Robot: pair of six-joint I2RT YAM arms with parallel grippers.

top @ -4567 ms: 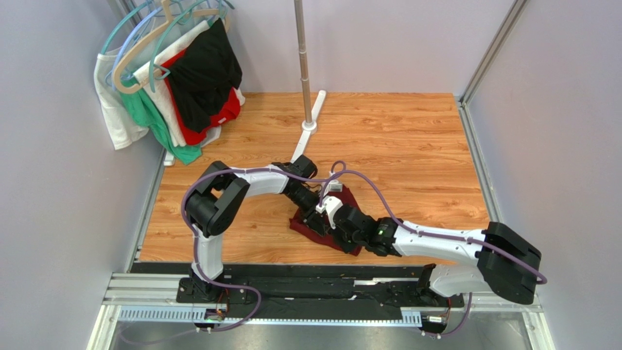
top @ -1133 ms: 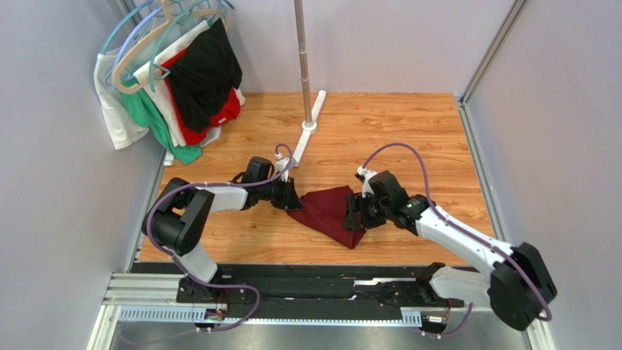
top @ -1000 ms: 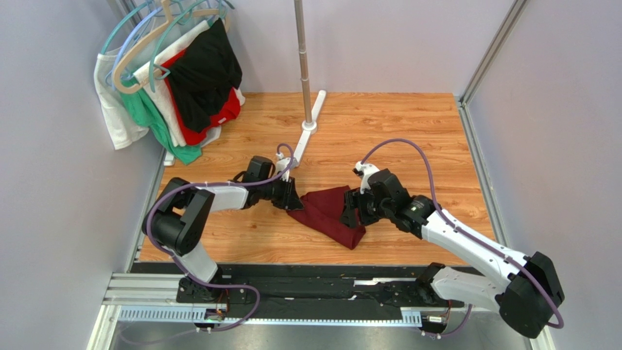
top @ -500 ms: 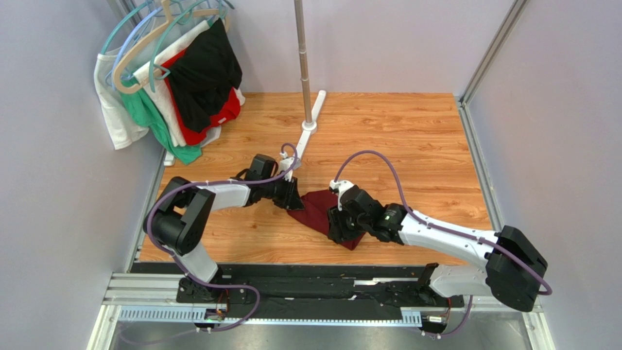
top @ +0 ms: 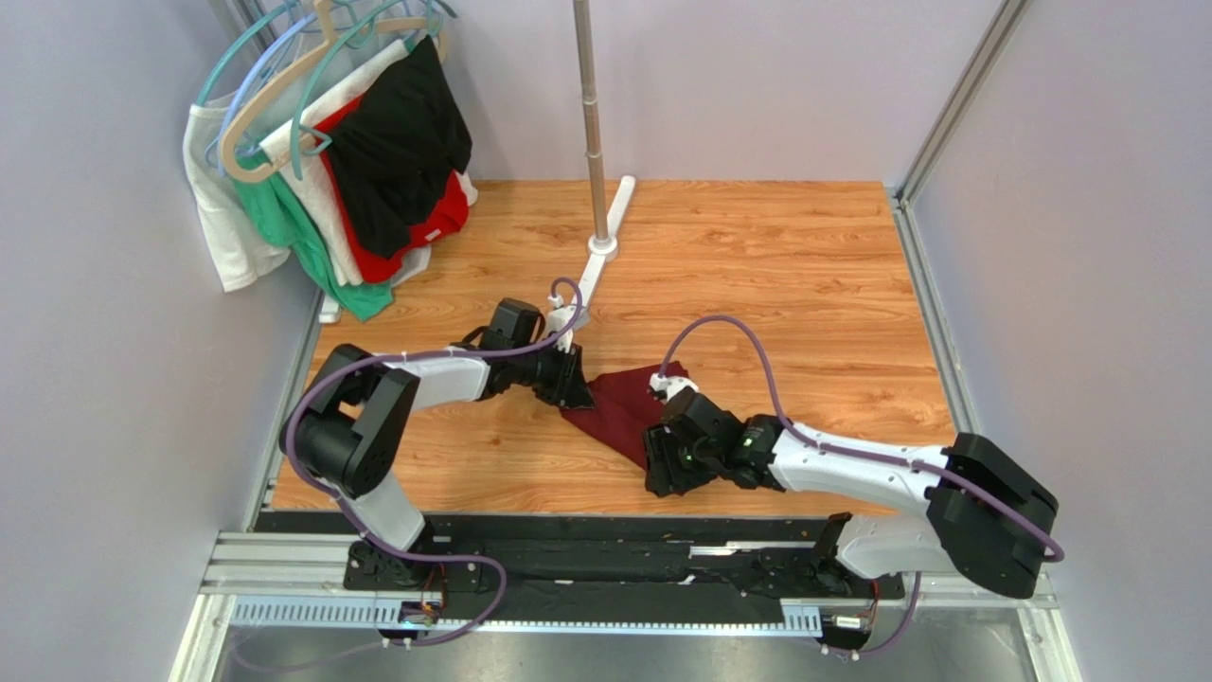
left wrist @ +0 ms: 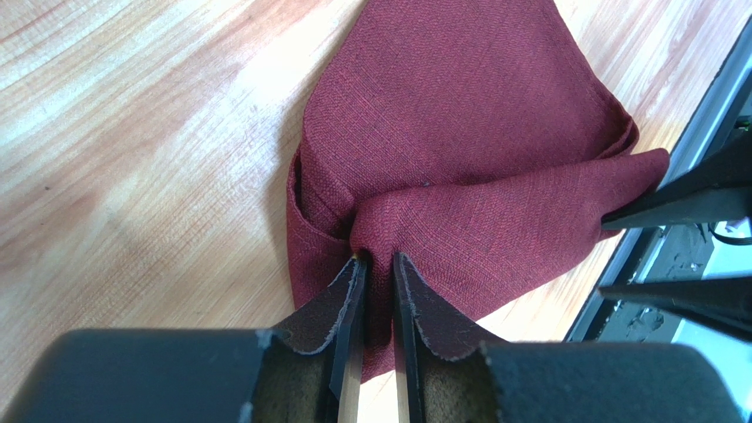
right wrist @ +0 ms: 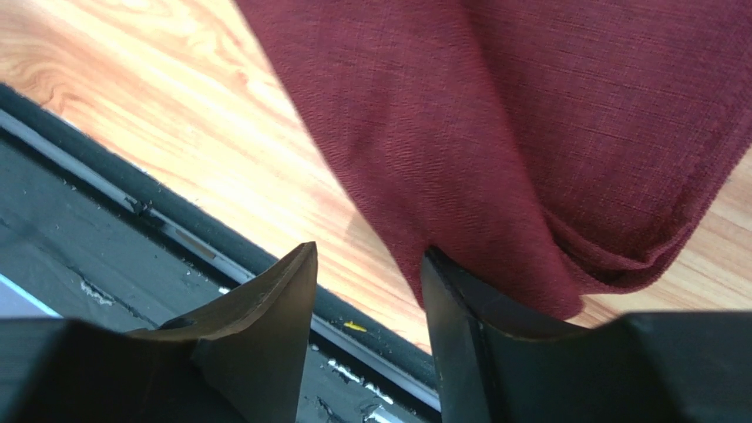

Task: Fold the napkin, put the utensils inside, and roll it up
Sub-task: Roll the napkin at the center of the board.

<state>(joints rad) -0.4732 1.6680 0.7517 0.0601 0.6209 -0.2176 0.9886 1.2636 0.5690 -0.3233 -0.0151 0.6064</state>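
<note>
Pinching a fold of the napkin [left wrist: 459,115] in our left hand [left wrist: 372,260], we hold our right hand [right wrist: 366,256] released beside its edge.

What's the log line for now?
left gripper: pinching napkin fold | right gripper: open at napkin's near edge | napkin: partly folded, on wooden table

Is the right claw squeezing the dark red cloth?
No, the right gripper is open, with bare table showing between its jaws; the napkin lies beside one jaw.
</note>
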